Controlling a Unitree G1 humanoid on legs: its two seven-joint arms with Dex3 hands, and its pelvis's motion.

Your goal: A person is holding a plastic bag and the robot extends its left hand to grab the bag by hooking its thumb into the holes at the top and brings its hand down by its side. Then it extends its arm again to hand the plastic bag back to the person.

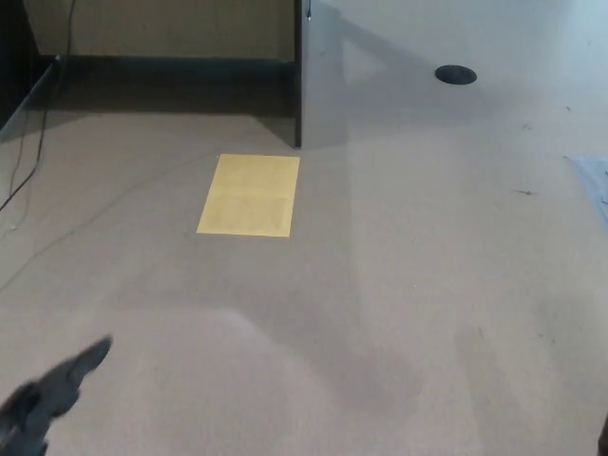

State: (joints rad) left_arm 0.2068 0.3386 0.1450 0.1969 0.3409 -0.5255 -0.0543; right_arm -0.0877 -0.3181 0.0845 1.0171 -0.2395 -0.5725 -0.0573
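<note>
Only a dark, blurred shape [46,394] shows, low in the bottom left corner of the head view, with a pointed tip toward the upper right. It is my left hand, not the black plastic bag. The bag's white lettering is nowhere in view. No person shows. My right hand is out of the picture; a tiny dark sliver [603,439] sits at the bottom right edge.
A yellow sheet [249,195] lies on the tan tabletop [380,285]. A grey upright panel edge [298,76] stands behind it, with a dark strip [171,65] to its left. A black round disc [456,74] is at the back right. A thin cable [28,166] runs along the left.
</note>
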